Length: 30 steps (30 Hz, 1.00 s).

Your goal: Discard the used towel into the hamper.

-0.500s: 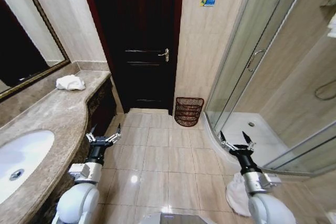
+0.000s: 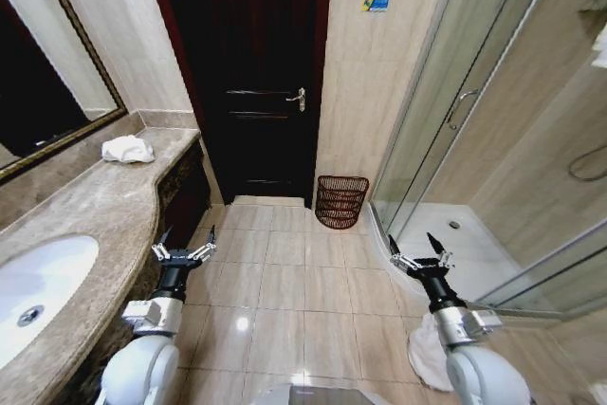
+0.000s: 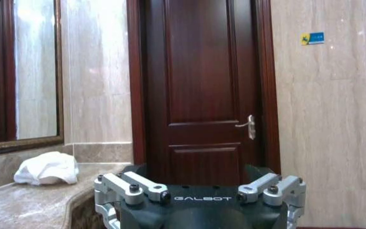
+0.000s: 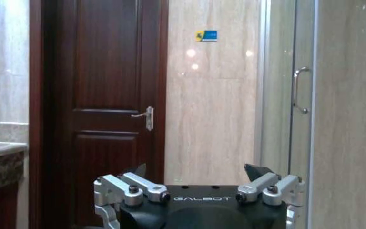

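Observation:
A crumpled white towel lies at the far end of the marble counter, also seen as a towel in the left wrist view. The hamper, a dark red-brown wire basket, stands on the floor against the wall between door and shower. My left gripper hangs open over the floor beside the counter's front edge, well short of the towel. Near the shower's curved threshold my right gripper is open and holds nothing. Both point toward the door.
A dark wooden door stands shut straight ahead. The glass shower enclosure takes up the right side. A sink is set in the counter at near left. A white cloth lies on the floor by my right arm.
My right gripper has shifted slightly to the left and a little up. The left gripper has barely moved.

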Tool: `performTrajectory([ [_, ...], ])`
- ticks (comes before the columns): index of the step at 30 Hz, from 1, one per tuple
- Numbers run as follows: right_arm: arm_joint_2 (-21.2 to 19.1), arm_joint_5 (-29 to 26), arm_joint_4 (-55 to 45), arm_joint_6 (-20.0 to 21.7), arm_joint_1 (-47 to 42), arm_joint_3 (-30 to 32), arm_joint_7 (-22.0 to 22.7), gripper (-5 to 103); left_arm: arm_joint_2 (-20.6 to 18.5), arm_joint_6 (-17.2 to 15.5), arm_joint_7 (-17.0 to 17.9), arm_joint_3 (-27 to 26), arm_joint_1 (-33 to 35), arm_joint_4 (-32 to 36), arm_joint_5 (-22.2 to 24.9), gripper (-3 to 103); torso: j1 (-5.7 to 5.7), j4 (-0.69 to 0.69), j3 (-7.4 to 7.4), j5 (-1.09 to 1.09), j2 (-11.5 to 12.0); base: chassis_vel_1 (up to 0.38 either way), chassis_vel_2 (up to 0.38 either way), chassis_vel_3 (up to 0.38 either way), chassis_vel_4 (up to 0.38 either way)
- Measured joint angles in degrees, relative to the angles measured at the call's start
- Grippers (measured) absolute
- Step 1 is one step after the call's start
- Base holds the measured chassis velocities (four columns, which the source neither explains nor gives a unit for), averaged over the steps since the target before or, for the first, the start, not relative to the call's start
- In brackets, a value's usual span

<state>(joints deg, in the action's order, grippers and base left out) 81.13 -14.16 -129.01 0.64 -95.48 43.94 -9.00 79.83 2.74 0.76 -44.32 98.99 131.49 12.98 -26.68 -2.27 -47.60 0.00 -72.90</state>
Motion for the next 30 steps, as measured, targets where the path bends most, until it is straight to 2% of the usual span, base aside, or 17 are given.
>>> performTrajectory([
  [9,0.51,0.15,-0.83,0.8,0.02,-0.08,1.01,100,0.62,0.12,0.45,0.34,-0.25,-0.05,-1.84,100,0.0,0.0,0.0,-0.01,0.0,0.0,0.0,0.0,0.0],
  [22,1.06,0.12,-0.49,0.87,-0.17,0.54,1.3,100,0.31,0.84,0.44,0.23,0.65,-0.45,-0.15,100,0.0,0.0,0.0,0.0,0.0,0.0,0.0,0.0,0.0],
  [30,1.51,0.73,-1.3,2.69,0.19,0.23,0.74,100,0.35,0.85,0.06,0.73,0.23,-0.33,-0.3,100,0.01,0.0,0.0,0.0,0.0,-0.006,0.003,0.007,-0.004],
])
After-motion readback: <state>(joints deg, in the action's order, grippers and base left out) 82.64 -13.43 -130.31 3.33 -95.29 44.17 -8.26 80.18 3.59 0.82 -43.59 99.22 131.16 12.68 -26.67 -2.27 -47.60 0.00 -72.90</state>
